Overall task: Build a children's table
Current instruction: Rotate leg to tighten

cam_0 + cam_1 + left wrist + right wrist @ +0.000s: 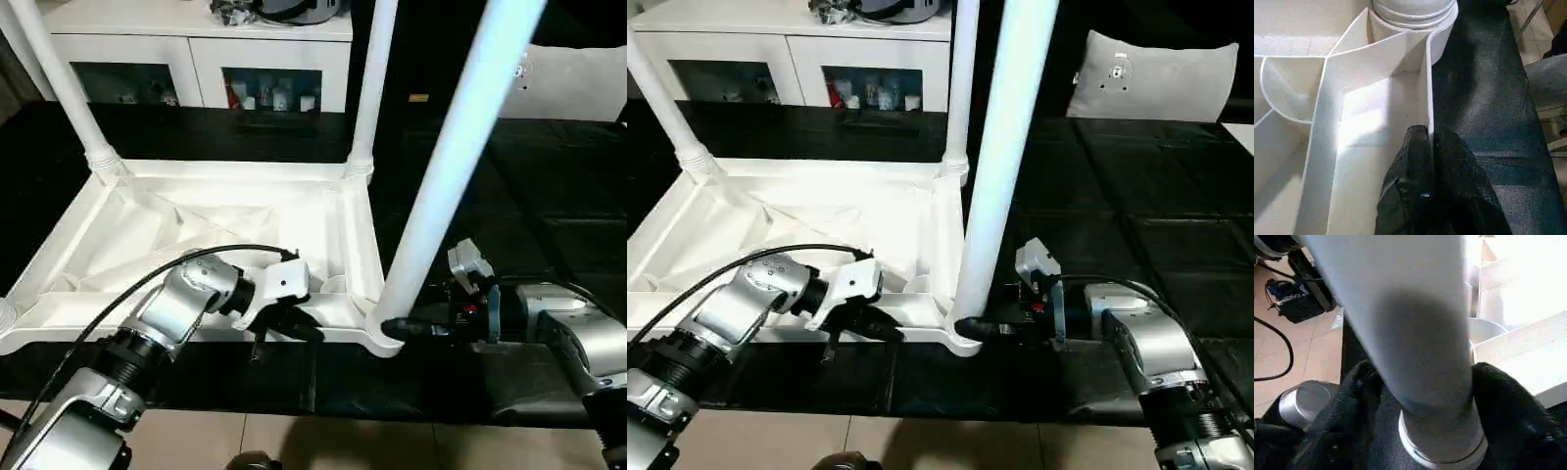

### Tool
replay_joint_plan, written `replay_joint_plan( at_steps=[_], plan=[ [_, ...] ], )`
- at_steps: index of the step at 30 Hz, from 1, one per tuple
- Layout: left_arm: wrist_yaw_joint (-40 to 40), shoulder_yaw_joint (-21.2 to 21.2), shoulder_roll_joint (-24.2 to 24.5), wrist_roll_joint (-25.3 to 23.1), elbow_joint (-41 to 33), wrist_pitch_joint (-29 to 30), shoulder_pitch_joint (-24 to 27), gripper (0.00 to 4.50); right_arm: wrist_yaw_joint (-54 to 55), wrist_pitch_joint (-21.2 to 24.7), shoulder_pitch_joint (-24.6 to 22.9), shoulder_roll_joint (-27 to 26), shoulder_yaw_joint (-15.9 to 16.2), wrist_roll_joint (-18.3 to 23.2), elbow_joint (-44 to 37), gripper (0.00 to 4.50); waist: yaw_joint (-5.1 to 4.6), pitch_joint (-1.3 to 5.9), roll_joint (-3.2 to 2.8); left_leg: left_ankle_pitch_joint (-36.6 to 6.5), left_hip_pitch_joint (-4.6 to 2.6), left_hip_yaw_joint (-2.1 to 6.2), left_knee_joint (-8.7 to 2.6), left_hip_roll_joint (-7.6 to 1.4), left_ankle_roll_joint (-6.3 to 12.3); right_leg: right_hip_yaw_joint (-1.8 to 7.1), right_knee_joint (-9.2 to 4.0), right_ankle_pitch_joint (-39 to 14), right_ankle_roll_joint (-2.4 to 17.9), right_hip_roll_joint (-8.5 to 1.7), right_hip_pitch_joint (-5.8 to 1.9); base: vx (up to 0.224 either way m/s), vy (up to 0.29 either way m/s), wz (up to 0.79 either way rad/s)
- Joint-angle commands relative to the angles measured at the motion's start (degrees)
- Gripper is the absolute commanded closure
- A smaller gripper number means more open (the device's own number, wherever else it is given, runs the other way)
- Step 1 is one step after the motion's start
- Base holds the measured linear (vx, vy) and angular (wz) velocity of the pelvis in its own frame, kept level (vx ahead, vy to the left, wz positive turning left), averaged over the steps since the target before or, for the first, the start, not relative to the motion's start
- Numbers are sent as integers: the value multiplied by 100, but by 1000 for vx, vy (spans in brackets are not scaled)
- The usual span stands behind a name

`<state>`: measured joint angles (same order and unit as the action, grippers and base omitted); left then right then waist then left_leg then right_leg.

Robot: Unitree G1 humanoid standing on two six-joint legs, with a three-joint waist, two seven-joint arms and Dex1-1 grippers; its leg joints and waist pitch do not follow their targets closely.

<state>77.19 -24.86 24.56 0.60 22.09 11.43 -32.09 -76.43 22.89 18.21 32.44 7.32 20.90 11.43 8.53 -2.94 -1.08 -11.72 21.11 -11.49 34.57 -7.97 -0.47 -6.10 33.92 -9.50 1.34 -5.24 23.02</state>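
Observation:
The children's table top (196,225) lies upside down on the black work table, ribbed underside up. Two white legs stand in its far corner sockets, one on the left (59,78) and one on the right (372,78). A third leg (451,157) rises, leaning right, from the near right socket. My left gripper (294,328) is shut on the thin near rim wall (1427,98) of the top. My right gripper (392,326) reaches in from the right at the base of the near right leg (1415,342), with a black finger (1352,401) pressed against each side of it.
A white cabinet with glass doors (196,59) stands behind the black work table (549,196). A grey cushion (1156,78) rests at the back right. Tiled floor (294,441) shows below the table's near edge. A black cable (147,284) arcs over my left forearm.

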Motion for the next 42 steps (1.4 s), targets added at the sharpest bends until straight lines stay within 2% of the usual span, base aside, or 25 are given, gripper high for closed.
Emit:
replay_joint_plan(
  at_steps=[1, 7, 9, 10, 12, 13, 14, 16, 18, 19, 20, 21, 22, 24, 25, 26, 28, 31, 36, 40, 42],
  plan=[
    [207, -111, -32, 62, -154, -102, -70, 450, -102, 85, -39, 59, 56, 114, -157, 192, -26, 366, 61, -1040, -88, 275, -433, -614, 242, 399, -431, -1812, 1096, -567, -283, 0, 0, 0],
    [122, -75, -80, 92, -179, 2, -32, 450, 4, 166, -108, -45, 86, 103, -222, 231, -26, 357, 71, -1112, -90, 282, -438, -615, 204, 398, -453, -2022, 1031, -577, -278, 0, 0, 0],
    [-161, -18, -217, 56, -154, 229, -41, 450, 575, 283, -53, -319, -27, 59, -208, 237, -42, 350, 69, -1127, -88, 290, -452, -620, 171, 399, -448, -2019, 1034, -572, -279, 0, 0, 0],
    [-161, -18, -217, 56, -154, 229, -41, 450, 575, 283, -53, -319, -27, 59, -208, 240, -69, 336, 60, -1233, -96, 297, -460, -613, 122, 397, -472, -2122, 1029, -573, -265, 0, 0, 0],
    [-741, 140, -519, 20, -61, 628, -103, 450, 1526, 348, 120, -728, -164, -160, -39, 241, -107, 324, 60, -1365, -100, 303, -461, -593, 42, 396, -500, -2420, 947, -587, -271, 0, 0, 0],
    [-764, 146, -531, 19, -57, 643, -106, 450, 1560, 352, 127, -743, -170, -168, -31, 242, -136, 317, 65, -1429, -119, 312, -464, -580, -32, 387, -527, -2627, 887, -585, -251, 0, 0, 0],
    [-1237, 289, -787, -5, 28, 961, -171, 450, 2290, 399, 286, -1044, -279, -354, 183, 243, -169, 320, 56, -1457, -115, 333, -465, -572, -75, 373, -551, -2788, 815, -599, -268, 0, 0, 0],
    [-1584, 390, -988, -22, 98, 1206, -234, 450, 2838, 404, 411, -1253, -358, -513, 378, 246, -256, 317, 68, -1537, -109, 350, -469, -559, -108, 356, -574, -2900, 738, -580, -266, 0, 0, 0],
    [-2034, 512, -1243, -56, 214, 1426, -323, 450, 3479, 425, 557, -1496, -461, -675, 611, 251, -338, 327, 61, -1543, -107, 351, -466, -561, -137, 354, -557, -2755, 787, -576, -256, 0, 0, 0],
    [-2529, 664, -1497, -81, 390, 1540, -429, 450, 4005, 444, 685, -1714, -599, -732, 814, 251, -403, 335, 57, -1483, -69, 347, -464, -553, -131, 360, -533, -2555, 848, -565, -274, 0, 0, 0],
    [-2759, 742, -1613, -86, 478, 1582, -479, 450, 4350, 439, 769, -1851, -709, -751, 948, 252, -413, 363, 77, -1393, -79, 341, -438, -530, -107, 354, -539, -2398, 890, -566, -278, 0, 0, 0],
    [-2940, 799, -1701, -97, 536, 1596, -513, 450, 4543, 441, 813, -1924, -769, -776, 1018, 252, -428, 355, 86, -1338, -70, 321, -438, -512, -51, 366, -546, -2334, 903, -560, -276, 0, 0, 0],
    [-3150, 866, -1803, -110, 600, 1613, -551, 450, 4768, 441, 863, -2009, -839, -808, 1097, 252, -446, 358, 63, -1231, -47, 311, -427, -512, 23, 373, -528, -2152, 965, -559, -288, 0, 0, 0],
    [-3440, 991, -1985, -123, 696, 1578, -609, 450, 4974, 280, 916, -2102, -892, -896, 1218, 252, -447, 380, 77, -1050, -37, 299, -413, -507, 139, 368, -499, -1841, 1029, -549, -312, 0, 0, 0],
    [-3569, 1100, -2138, -81, 717, 1573, -639, 450, 4938, 54, 928, -2109, -853, -988, 1309, 252, -446, 384, 74, -960, -44, 274, -396, -495, 222, 368, -500, -1705, 1067, -543, -300, 0, 0, 0],
    [-3577, 1117, -2176, -69, 697, 1581, -635, 450, 4893, 2, 910, -2114, -838, -1005, 1307, 198, -432, 390, 68, -853, -35, 270, -388, -492, 291, 365, -479, -1560, 1109, -539, -318, 0, 0, 0],
    [-3523, 1085, -2175, -76, 643, 1593, -612, 450, 4839, -16, 876, -2157, -878, -943, 1251, 182, -420, 399, 72, -709, -20, 269, -383, -500, 435, 363, -457, -1401, 1135, -535, -330, 0, 0, 0],
    [-3317, 906, -2024, -141, 580, 1481, -545, 450, 4645, -65, 801, -2129, -886, -853, 1090, 151, -399, 404, 56, -590, -18, 280, -388, -529, 547, 354, -420, -1216, 1194, -522, -335, 0, 0, 0],
    [-2644, 568, -1489, -280, 545, 860, -342, 450, 3952, -540, 635, -1648, -780, -852, 949, 108, -383, 388, 42, -814, -42, 269, -391, -533, 497, 361, -456, -1461, 1144, -535, -321, 0, 0, 0],
    [-2166, 481, -1186, -269, 511, 580, -260, 450, 3104, -558, 477, -1217, -628, -741, 732, 76, -313, 367, 32, -1001, -67, 276, -417, -560, 424, 368, -474, -1671, 1067, -538, -312, 0, 0, 0],
    [-1830, 396, -987, -259, 457, 418, -230, 450, 2594, -432, 380, -919, -512, -705, 587, 57, -306, 358, 59, -1039, -62, 280, -428, -571, 419, 376, -474, -1734, 1033, -546, -317, 0, 0, 0]
  ],
)
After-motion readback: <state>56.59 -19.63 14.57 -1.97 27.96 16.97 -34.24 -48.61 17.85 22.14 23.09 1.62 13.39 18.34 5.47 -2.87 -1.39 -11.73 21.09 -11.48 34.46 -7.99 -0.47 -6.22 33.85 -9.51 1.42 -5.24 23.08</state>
